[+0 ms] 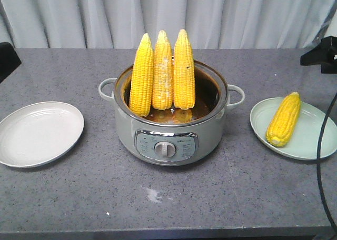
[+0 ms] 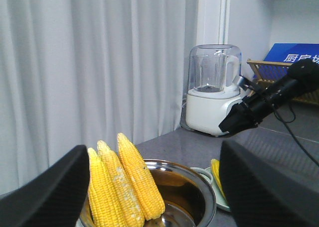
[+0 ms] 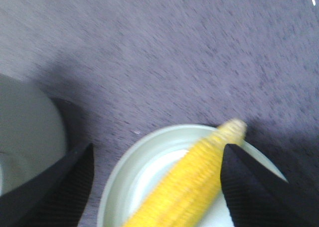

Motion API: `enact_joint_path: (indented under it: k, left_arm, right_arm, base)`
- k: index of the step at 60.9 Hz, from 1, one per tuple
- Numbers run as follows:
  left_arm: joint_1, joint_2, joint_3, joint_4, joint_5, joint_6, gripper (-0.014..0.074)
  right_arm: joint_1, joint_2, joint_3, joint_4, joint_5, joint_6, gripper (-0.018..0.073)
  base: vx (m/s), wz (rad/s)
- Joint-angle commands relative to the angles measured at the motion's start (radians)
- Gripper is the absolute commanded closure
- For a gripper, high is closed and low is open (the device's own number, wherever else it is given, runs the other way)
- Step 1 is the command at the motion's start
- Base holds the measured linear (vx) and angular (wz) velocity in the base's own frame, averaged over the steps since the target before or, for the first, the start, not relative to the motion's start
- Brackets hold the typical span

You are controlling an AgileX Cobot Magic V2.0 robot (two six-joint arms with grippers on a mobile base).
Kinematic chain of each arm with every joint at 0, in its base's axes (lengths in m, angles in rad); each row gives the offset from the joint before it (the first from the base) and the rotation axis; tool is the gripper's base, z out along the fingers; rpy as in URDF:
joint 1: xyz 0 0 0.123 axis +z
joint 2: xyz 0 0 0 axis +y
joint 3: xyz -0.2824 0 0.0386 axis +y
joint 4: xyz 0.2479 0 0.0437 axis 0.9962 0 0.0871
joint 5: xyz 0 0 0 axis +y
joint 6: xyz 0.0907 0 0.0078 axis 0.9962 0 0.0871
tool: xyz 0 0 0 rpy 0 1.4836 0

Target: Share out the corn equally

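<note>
While the right gripper (image 3: 155, 160) hangs over the green plate (image 1: 322, 145): one cob (image 1: 284, 119) lies on it.
Right jaws: spread wide, gripping nothing.
Left gripper (image 2: 152, 157): jaws spread wide, empty, left of the cooker (image 1: 168, 140).
Cooker contents: three cobs (image 1: 163, 71) standing upright.

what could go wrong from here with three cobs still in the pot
1. The three cobs stand upright, packed side by side in the pot; lifting one may topple its neighbours.
2. The single cob lies on the shallow green plate; setting another beside it could nudge it off.
3. The white plate holds none; it likely needs two, or the split ends up uneven.
</note>
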Motion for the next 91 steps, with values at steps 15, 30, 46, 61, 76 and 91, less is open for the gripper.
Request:
enact_joint_path:
  k: [15, 30, 46, 61, 76, 91]
  left_arm:
    - [-0.002, 0.007, -0.035, -0.052, 0.003, -0.006, 0.008]
    - [-0.002, 0.017, -0.035, -0.06, 0.044, -0.007, 0.0106]
    - [-0.002, 0.181, -0.209, -0.048, -0.024, -0.085, 0.0189]
    - [-0.002, 0.49, -0.527, 0.13, -0.177, -0.342, 0.0199]
    - [-0.003, 0.801, -0.854, 0.106, -0.315, -0.364, 0.0142]
    - [-0.003, 0.992, -0.982, 0.085, -0.333, -0.364, 0.0064]
  right_arm:
    - [-0.003, -0.282, -0.03, 0.209, 0.119, -0.137, 0.0274]
    - [-0.003, -0.503, -0.029, 0.213, 0.167, -0.136, 0.0519]
    - [-0.003, -0.684, -0.029, 0.157, 0.167, -0.127, 0.0568]
    - [-0.003, -0.745, -0.029, 0.127, 0.167, -0.101, 0.0567]
    - [-0.003, -0.745, -0.029, 0.124, 0.167, -0.094, 0.0564]
    - [-0.003, -0.745, -0.029, 0.124, 0.167, -0.094, 0.0564]
  base:
    - [0.0, 0.0]
    - [0.0, 0.0]
    - [0.0, 0.0]
    - [0.0, 0.0]
    - [0.0, 0.0]
    - [0.0, 0.0]
